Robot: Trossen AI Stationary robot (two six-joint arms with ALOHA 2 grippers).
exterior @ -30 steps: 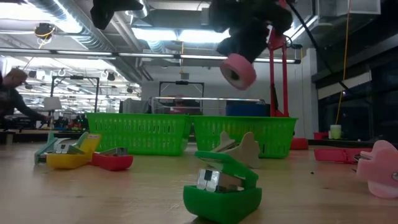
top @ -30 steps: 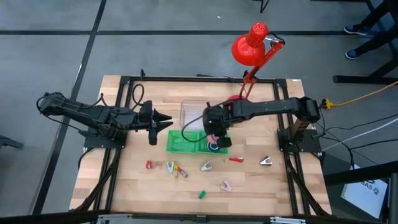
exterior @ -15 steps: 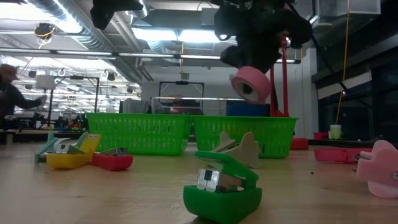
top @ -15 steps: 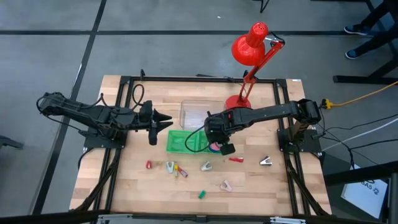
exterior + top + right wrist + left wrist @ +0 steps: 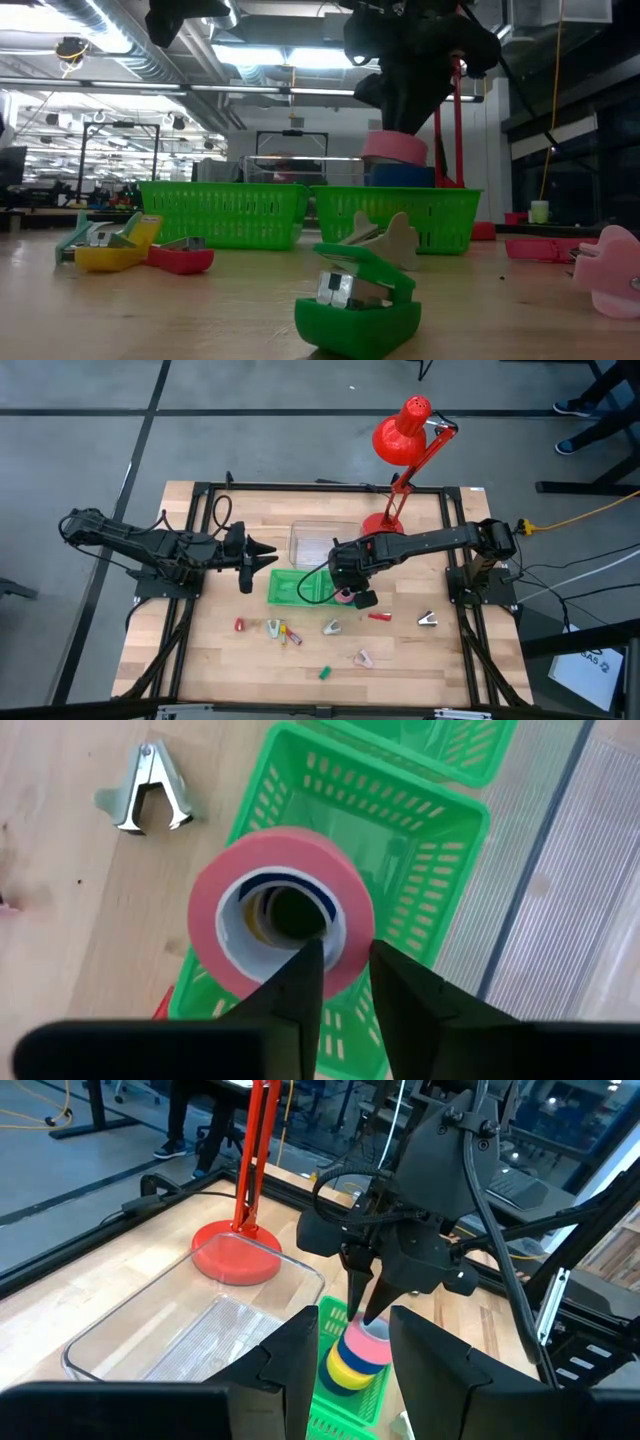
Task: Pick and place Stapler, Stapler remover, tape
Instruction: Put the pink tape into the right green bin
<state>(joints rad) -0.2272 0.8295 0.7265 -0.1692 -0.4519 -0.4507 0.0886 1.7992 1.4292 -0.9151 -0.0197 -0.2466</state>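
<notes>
Hovering over the right-hand basket [image 5: 345, 592], the right gripper [image 5: 335, 960] had its fingers parted a little, one fingertip poking into the hollow of the pink tape [image 5: 282, 910] and the other outside its wall. Whether they pinched that wall or had let go could not be told. The roll lay flat atop a stack of blue and yellow rolls [image 5: 352, 1366] inside the basket, its rim showing above the basket's edge in the low view.

The tape looked light and stiff, a firm ring that would not crush under a modest squeeze, though its smooth side would probably be slick. The surest hold seemed to be across the wall, one finger in the core and one outside, or across the full ring from both sides. Perched on the stack, it could slide off if nudged.

The left gripper [image 5: 352, 1350] waited well apart, beside the other basket [image 5: 293, 586], its fingers spread and empty. A stapler remover [image 5: 147, 790] lay on the table [image 5: 200, 650].
</notes>
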